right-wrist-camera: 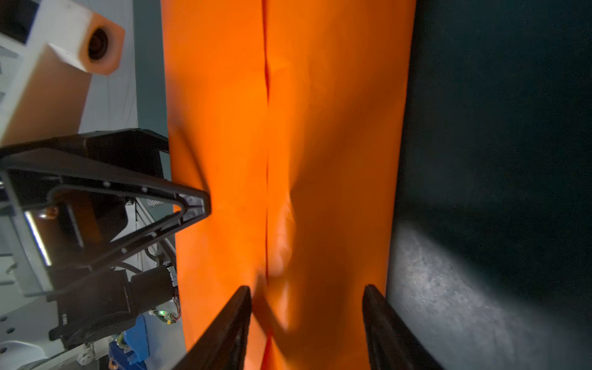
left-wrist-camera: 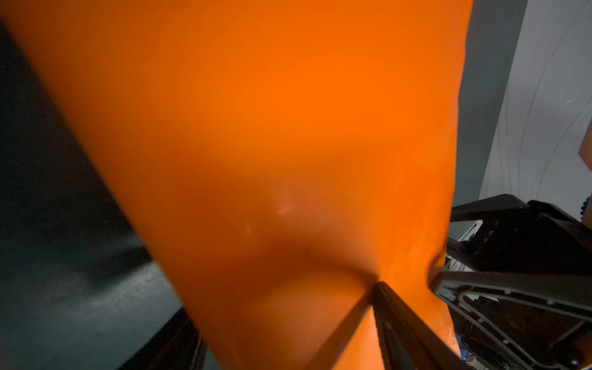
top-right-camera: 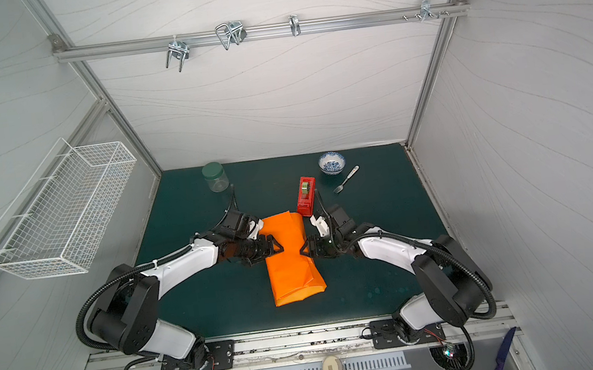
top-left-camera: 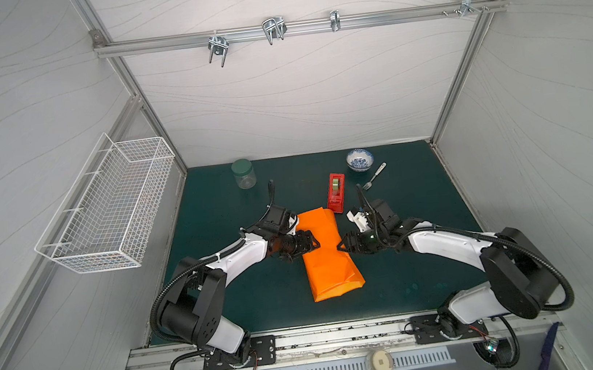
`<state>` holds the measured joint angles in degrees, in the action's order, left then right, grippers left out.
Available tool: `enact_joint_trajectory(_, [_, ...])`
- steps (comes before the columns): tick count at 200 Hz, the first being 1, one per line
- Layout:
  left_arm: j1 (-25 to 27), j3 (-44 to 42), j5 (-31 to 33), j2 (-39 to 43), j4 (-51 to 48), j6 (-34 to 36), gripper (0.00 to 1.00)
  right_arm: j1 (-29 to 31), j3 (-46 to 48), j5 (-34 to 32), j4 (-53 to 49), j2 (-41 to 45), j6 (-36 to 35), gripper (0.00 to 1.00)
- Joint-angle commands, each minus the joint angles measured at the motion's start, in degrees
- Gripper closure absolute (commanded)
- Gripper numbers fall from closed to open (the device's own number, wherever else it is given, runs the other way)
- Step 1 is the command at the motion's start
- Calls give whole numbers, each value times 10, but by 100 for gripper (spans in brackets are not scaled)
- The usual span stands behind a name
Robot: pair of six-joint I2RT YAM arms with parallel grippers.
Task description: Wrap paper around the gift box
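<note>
Bright orange paper (top-left-camera: 328, 262), red tape dispenser (top-left-camera: 337, 196), blue-and-white patterned bowl (top-left-camera: 360, 166), green-lidded clear jar (top-left-camera: 243, 175), dark teal mat (top-left-camera: 425, 224).

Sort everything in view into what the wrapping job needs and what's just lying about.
Job: paper, folded into a long bundle; gift box, not visible, presumably inside; red tape dispenser.
Lying about: jar; bowl; fork; wire basket on the wall.

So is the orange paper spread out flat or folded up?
Folded: the paper forms a long narrow parcel on the mat, with one edge overlapping along its top, seen in the right wrist view.
</note>
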<state>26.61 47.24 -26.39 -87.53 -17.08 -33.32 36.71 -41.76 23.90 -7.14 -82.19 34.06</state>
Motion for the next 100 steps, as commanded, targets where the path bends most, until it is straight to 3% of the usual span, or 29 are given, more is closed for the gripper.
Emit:
enact_joint_trajectory(1, [-6, 2, 58, -27, -43, 13, 22, 2, -20, 14, -8, -17, -27, 40])
enact_joint_trajectory(57, [-6, 2, 43, -27, -34, 6, 22, 28, -40, 43, 9, -53, -34, 45])
enact_joint_trajectory(100, [-19, 5, 30, -20, -20, -4, 22, 49, -9, 57, 57, -37, 26, 47])
